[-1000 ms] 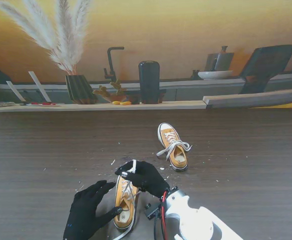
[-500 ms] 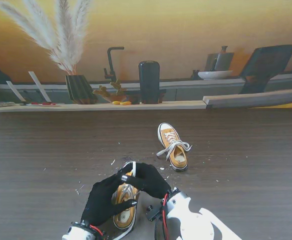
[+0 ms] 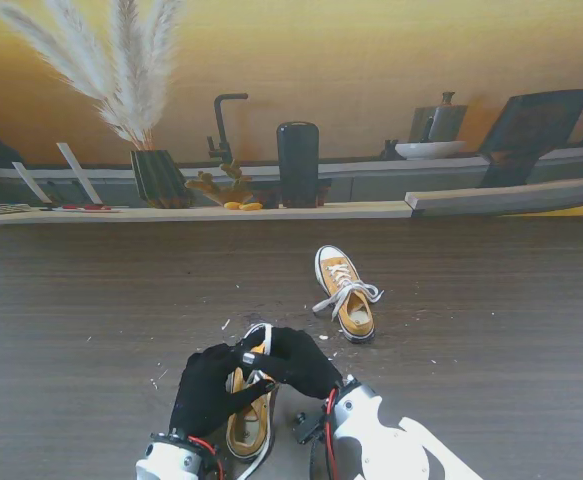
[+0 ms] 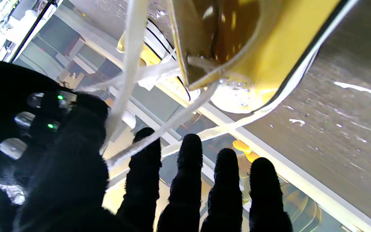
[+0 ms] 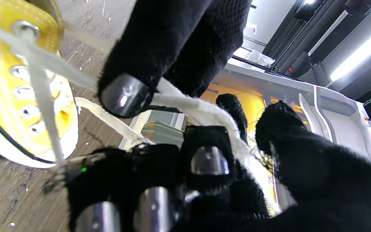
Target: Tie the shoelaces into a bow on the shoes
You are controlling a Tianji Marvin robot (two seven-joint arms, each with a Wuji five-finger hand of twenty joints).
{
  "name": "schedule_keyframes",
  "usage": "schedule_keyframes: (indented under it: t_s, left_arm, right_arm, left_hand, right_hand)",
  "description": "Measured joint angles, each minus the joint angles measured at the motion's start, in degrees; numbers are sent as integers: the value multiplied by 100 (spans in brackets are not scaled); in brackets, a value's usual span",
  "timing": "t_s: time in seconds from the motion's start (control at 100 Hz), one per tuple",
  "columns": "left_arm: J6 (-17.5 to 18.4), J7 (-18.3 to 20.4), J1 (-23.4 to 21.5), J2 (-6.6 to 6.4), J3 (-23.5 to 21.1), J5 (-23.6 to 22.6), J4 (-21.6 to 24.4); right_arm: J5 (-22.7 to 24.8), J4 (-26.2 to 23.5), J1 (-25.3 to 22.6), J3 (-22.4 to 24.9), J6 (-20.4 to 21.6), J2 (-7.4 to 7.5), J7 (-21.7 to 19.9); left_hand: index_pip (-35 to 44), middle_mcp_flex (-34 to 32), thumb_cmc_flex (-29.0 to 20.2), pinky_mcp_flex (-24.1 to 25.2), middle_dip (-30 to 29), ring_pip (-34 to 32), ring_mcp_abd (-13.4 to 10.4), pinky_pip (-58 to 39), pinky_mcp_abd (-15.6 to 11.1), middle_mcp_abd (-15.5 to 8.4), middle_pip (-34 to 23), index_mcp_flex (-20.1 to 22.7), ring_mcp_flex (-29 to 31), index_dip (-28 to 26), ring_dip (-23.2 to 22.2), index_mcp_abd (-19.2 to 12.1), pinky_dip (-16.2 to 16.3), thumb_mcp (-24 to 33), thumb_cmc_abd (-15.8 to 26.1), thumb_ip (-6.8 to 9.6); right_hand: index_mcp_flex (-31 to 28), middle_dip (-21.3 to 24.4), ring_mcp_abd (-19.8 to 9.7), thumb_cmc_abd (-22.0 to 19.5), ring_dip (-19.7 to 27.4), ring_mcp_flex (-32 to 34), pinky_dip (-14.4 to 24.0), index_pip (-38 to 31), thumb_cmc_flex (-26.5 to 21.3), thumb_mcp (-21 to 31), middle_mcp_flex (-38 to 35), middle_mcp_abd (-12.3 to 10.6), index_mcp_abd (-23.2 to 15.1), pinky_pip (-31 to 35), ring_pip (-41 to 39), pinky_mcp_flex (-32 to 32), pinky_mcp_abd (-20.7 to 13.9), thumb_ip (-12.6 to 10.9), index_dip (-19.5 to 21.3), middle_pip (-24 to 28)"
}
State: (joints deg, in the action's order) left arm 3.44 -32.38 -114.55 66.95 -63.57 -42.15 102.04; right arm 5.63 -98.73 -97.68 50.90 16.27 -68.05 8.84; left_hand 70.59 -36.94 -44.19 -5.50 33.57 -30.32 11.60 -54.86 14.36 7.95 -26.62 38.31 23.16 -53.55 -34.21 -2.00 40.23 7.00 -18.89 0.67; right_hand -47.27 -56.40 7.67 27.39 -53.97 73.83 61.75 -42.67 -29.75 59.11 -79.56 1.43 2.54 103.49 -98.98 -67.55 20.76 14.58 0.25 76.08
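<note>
We note the left hand over the near shoe, which lies close to us at the near edge of the dark table, toe pointing away. In the left wrist view its four fingers stand straight and apart, and a white lace runs down against the thumb side of the glove — we cannot tell whether the lace is pinched there or merely resting. Just to its right, touching it over the shoe's eyelets, the right hand is curled. The right wrist view shows a second strand of white lace caught between the thumb and the bent fingers, with a fingertip of the opposite glove pressing on the same strand. The laces run from the hands back to the metal eyelets; no bow is formed on this shoe. Farther from us and to the right, well apart, the second shoe lies on the table with its laces tied in a bow — both shoes are yellow with white soles.
</note>
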Motion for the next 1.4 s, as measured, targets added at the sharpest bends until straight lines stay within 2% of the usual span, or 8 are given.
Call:
schedule_keyframes:
  t_s: [0.24,0.44,0.56,0.7,0.89,1.02,1.34,1.4]
  left_arm:
    - [-188,-296,97,127,23,513,-81]
    - [-173,-612,194,342,106,1397,-151]
    - [43,-598,176,429,106,1730,-132]
    - [198,-519,85,464,105,2040,-23]
    - [448,-563,-16,491,140,2101,-8]
    - [878,-575,-133,520,132,2382,0]
    - [1164,-182,-468,527,30,3110,204]
    - [1270,75,-515,523,-26,3508,262]
  right_arm:
    - [11,-23,-17,-3,-5,11,-26]
    - [11,-38,-29,-6,-8,22,-61]
    - [15,-49,-52,6,-21,28,-80]
    - [23,-64,-80,22,-44,40,-114]
    - [26,-80,-100,25,-82,65,-185]
    - [30,-93,-111,33,-90,75,-216]
    - [65,-121,-141,61,-114,106,-302]
    - [67,-124,-142,61,-125,113,-324]
  left_hand:
    - [546,-716,134,-194,302,-136,65,-281,13,-2,-429,1292,330,-340,-37,13,-111,808,-261,3]
    - [-462,-918,125,-187,-42,-217,199,-432,30,77,-125,1860,363,809,-37,89,-134,875,-126,-236]
    - [-1352,-913,110,-110,-207,-227,217,-440,31,95,-5,1873,363,1557,-37,104,-169,878,185,-236]
    - [-2215,-603,-778,65,-354,-195,263,-352,32,159,164,1849,184,3004,-37,254,-172,205,526,-240]
    - [-3508,-62,-1234,319,-508,60,295,-65,33,167,400,1312,-110,3922,-37,367,-172,-251,891,-240]
    - [-4067,285,-1420,471,-557,163,295,102,33,170,614,753,-333,3996,-37,357,-172,-257,952,-240]
    - [-4674,905,-1722,743,-573,429,229,521,7,172,719,-176,-754,3986,-37,345,-172,-404,1020,-179]
    - [-4782,1060,-1815,768,-573,430,189,654,5,172,760,-469,-756,3929,-37,345,-172,-353,1020,-115]
  right_hand:
    - [0,0,0,19,0,0,0,-66,0,0,0,0,-62,0,0,0,0,0,0,0]
    - [0,0,0,25,0,0,-1,-78,0,0,0,0,-65,0,0,0,0,0,0,0]
    - [0,0,0,25,0,0,-3,-80,0,0,0,0,-71,0,0,0,0,0,0,0]
    - [0,0,0,26,0,0,-5,-134,0,0,0,1,-72,0,0,0,0,0,0,0]
    - [0,0,0,26,0,0,-7,-136,0,-4,0,1,-77,0,0,0,0,0,-10,0]
    - [0,0,0,50,0,0,-7,-144,0,-62,0,1,-325,0,0,0,0,0,-13,0]
    - [0,0,0,51,1,0,-7,-147,0,-62,0,1,-322,0,0,0,0,0,-14,0]
    - [53,0,0,51,1,0,-7,-147,0,-62,0,1,-330,0,0,0,0,0,-19,0]
